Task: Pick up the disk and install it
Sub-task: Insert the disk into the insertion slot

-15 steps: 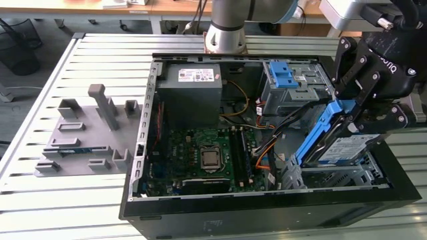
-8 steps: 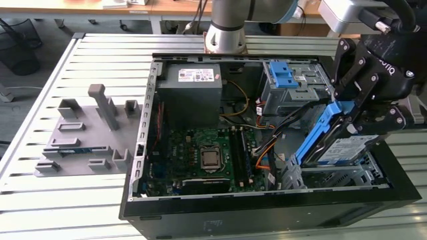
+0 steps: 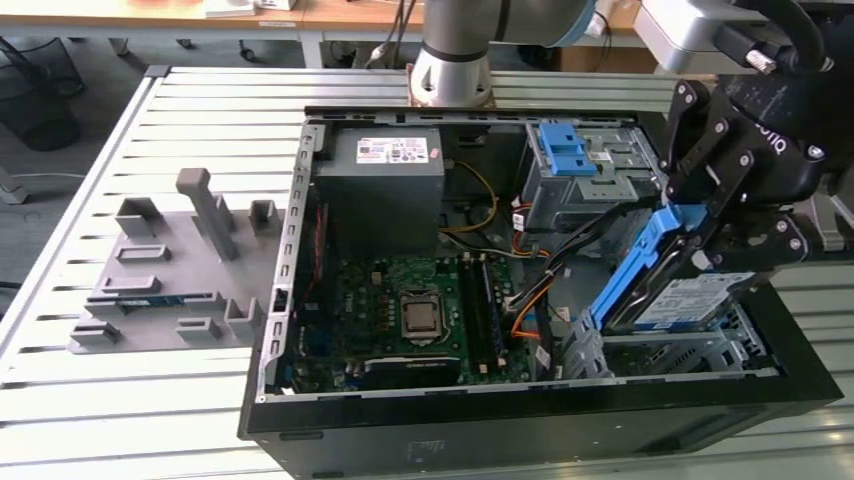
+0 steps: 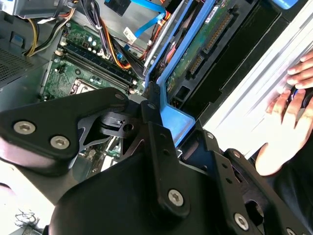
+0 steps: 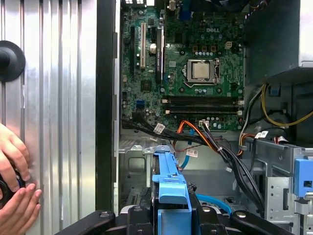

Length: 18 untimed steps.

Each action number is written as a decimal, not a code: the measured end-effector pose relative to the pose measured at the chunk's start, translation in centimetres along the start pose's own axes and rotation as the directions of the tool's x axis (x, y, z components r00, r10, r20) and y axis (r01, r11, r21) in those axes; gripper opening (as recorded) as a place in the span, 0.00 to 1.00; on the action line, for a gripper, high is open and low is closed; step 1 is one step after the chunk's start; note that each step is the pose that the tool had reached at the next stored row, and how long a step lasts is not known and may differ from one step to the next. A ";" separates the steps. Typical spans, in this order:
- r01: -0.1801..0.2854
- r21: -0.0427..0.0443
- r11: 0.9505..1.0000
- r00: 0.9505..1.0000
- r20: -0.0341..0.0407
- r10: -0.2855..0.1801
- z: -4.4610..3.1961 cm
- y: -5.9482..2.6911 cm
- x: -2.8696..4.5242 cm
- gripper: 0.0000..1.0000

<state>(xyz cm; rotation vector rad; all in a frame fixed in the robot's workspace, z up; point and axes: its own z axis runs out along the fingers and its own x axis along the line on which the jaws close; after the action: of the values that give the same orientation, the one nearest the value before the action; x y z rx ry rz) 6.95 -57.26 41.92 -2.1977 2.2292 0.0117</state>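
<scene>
The disk [image 3: 687,300] is a silver drive with a white-and-blue label in a blue carrier frame [image 3: 638,262]. It hangs tilted, label toward the exterior view's right, just above the metal drive bay [image 3: 681,355] in the open computer case. My black gripper [image 3: 697,238] is shut on the carrier's upper end. In the second wrist view my gripper [image 4: 161,117] clamps the blue frame [image 4: 180,122], with the disk's green circuit board [image 4: 205,44] beyond. In the first wrist view the blue frame [image 5: 168,188] juts out from my gripper [image 5: 168,211] toward the bay floor.
The case holds a grey power-supply box [image 3: 380,190], a motherboard [image 3: 414,310], a drive cage with blue latches [image 3: 567,150] and loose orange and black cables [image 5: 205,137]. A grey fixture block [image 3: 174,270] sits on the slatted table. A person's hands [image 5: 14,191] rest on the table beside the case.
</scene>
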 end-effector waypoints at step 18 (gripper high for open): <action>0.000 0.000 1.000 1.000 0.000 0.000 0.99 0.00 0.01 0.24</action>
<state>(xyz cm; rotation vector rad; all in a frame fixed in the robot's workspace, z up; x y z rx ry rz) 6.95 -57.26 40.93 -2.1977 2.2292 0.0116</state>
